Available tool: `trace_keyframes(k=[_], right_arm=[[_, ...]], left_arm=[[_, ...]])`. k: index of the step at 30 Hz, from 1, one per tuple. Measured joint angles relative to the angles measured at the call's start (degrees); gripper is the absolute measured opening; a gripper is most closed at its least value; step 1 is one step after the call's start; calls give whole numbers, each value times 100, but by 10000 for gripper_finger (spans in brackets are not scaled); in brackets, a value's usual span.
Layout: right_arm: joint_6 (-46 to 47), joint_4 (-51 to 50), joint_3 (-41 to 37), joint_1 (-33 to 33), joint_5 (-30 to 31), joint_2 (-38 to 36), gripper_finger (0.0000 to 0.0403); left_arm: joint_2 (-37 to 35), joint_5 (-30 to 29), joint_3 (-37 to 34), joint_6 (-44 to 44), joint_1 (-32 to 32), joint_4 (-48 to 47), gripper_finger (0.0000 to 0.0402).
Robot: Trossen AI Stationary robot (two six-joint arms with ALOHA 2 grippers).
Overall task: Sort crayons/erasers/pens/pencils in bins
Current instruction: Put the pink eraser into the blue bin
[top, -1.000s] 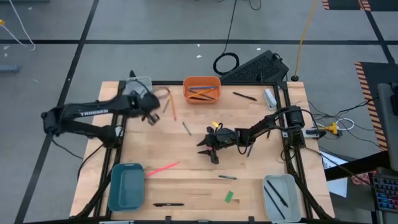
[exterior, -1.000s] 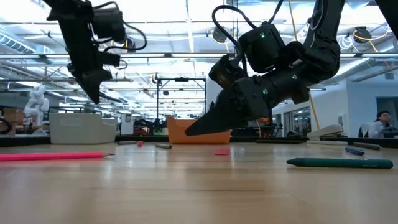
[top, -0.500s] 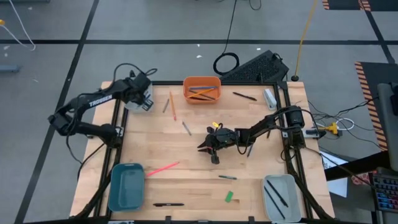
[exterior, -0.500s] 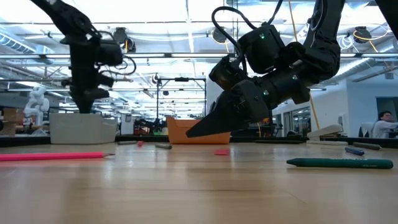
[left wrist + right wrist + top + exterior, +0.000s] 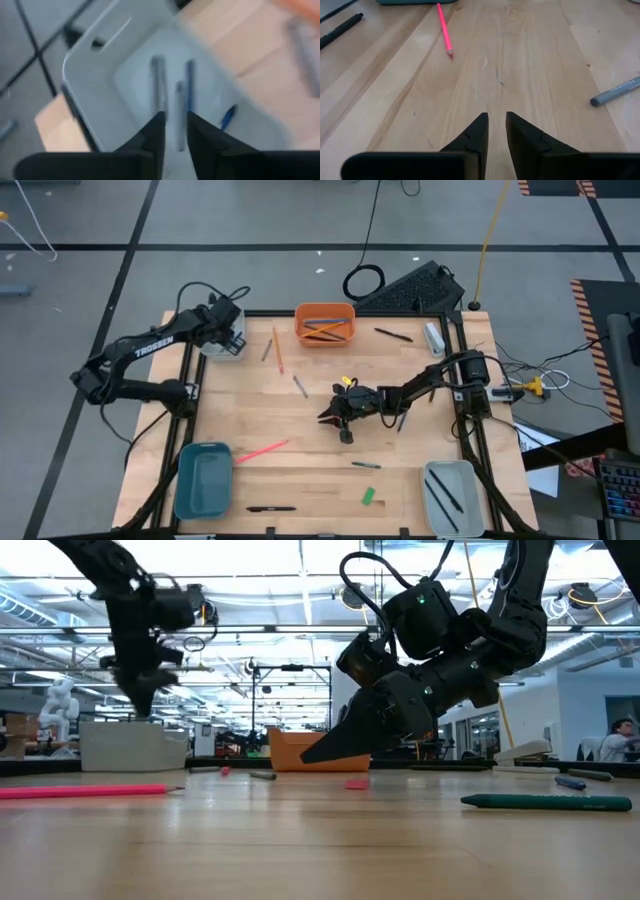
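The left tool [image 5: 232, 340] hangs over the pale translucent grey plastic bin [image 5: 213, 346] at the far left corner of the wooden bench [image 5: 320, 460]. Its two dark fingers [image 5: 153, 136] stand close together with only a narrow gap, and a grey stick in the bin shows between them. The step in hand appears to be a drop into this bin. To do it well, keep the tool centred over the bin floor, clear of the rim, and lift straight up so that the sticks already inside are not disturbed.

The right tool [image 5: 330, 414] rests low near the bench centre, fingers [image 5: 472, 137] nearly together and empty, pointing toward the pink pencil [image 5: 262, 450].

The left wrist view alone shows the grey bin's contents: several short grey and bluish crayons [image 5: 159, 82] lying side by side. The high view hides these under the arm, but it alone gives the layout:
- the orange plastic bin [image 5: 324, 324] holds pencils;
- the teal plastic bin [image 5: 203, 479] sits near left;
- a second grey bin [image 5: 449, 495], near right, holds dark pens;
- a green eraser [image 5: 368, 496] and loose sticks lie on the bench.

The low view shows that the right tool is just above the surface.
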Motion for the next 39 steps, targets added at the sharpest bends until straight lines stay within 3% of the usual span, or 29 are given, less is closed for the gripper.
trace_keyframes(k=[5,11,15,20,24,27,39], right_arm=[[-195,-454,-2,-36,-1,-306,59],[-377,-1700,-2,-151,478,-1182,59],[-594,-2754,-2,-122,755,-1804,53],[-945,-3951,-2,4,751,-2490,19],[-1496,-4206,95,57,408,-2586,12],[-1920,-4342,337,48,21,-2378,37],[-3561,-5348,1371,-205,-498,-1102,189]], left_arm=[[-476,164,0,109,-1068,73,13],[-684,323,-271,72,-2558,1008,8],[-678,580,-921,105,-3332,2392,3],[-655,1315,-1948,219,-4011,4820,8],[-658,1554,-2551,259,-4380,6327,3],[-660,1554,-2735,64,-4514,6740,7],[-658,1506,-2763,-169,-4641,6797,7]])
